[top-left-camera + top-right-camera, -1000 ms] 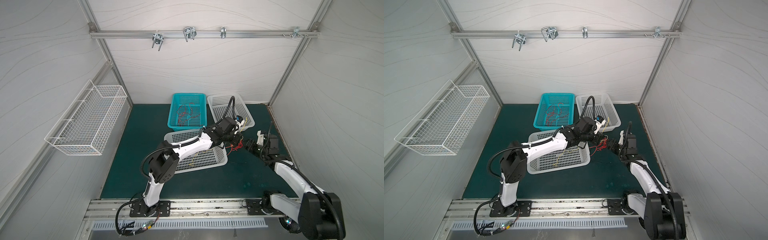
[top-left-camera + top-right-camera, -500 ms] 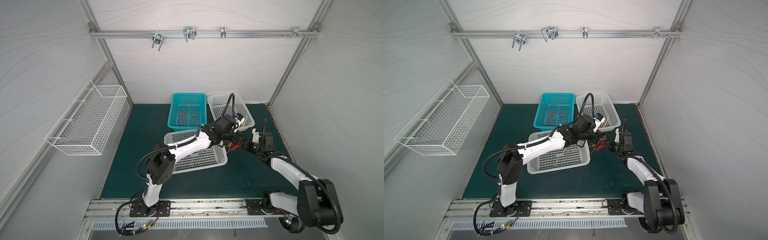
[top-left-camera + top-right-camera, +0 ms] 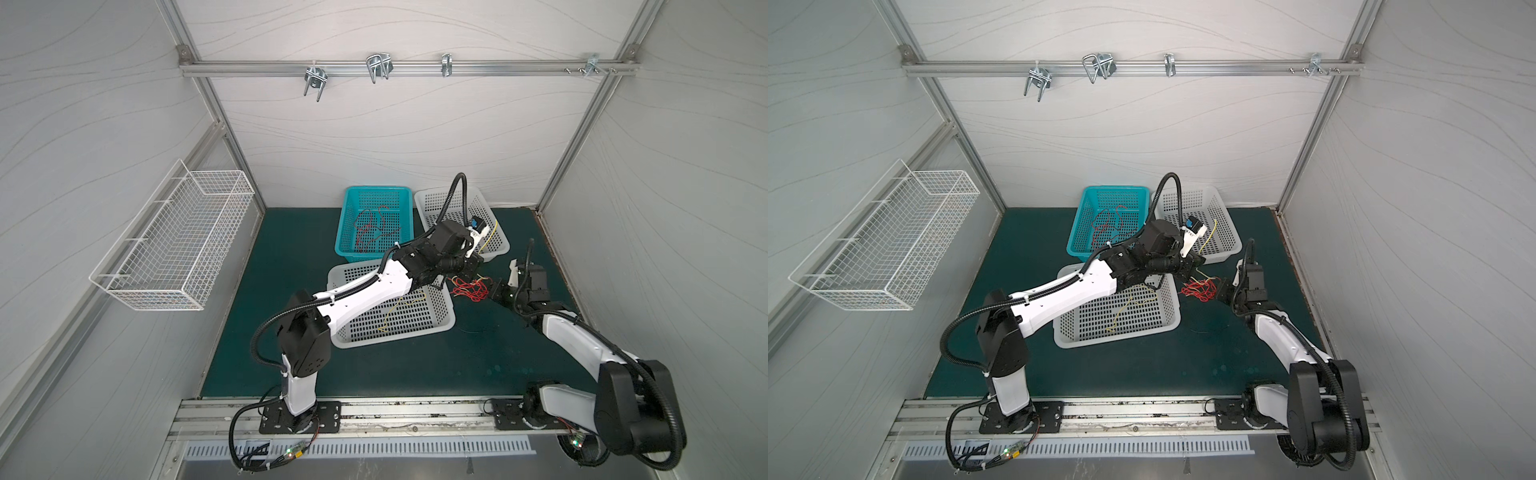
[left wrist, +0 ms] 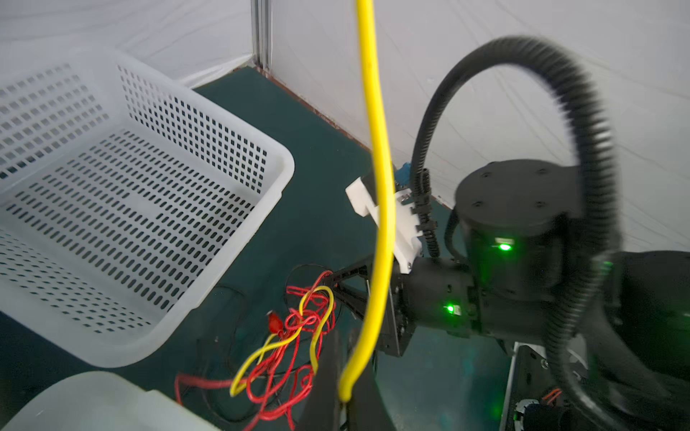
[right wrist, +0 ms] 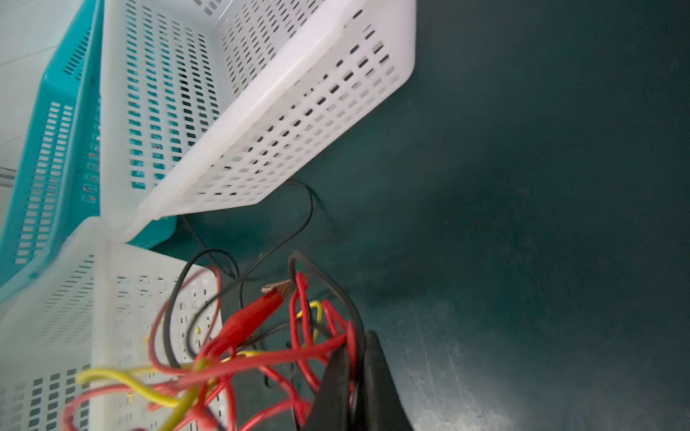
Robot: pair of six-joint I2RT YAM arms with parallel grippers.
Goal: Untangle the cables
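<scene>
**Green mat, one knot left between my grips**

Dark green mat [image 3: 415,365] lies under me, with white panels all round. My left gripper [image 4: 347,384] is clamped tight on a yellow cable [image 4: 378,186] that rises straight up past its camera. My right gripper [image 5: 356,354] is closed too, and red strands look pinched at its tips. The cables [image 3: 469,289] sit as a small knot of red, yellow and black between my two grips, over the mat. Beyond my left jaws, loose red leads lie in the teal basket [image 3: 376,189]. In front of them, a single yellow lead lies in the near white basket [image 3: 395,338]. I judge the sorting well begun. What remains is drawing the yellow free of the knot, then parting red from black.
</scene>
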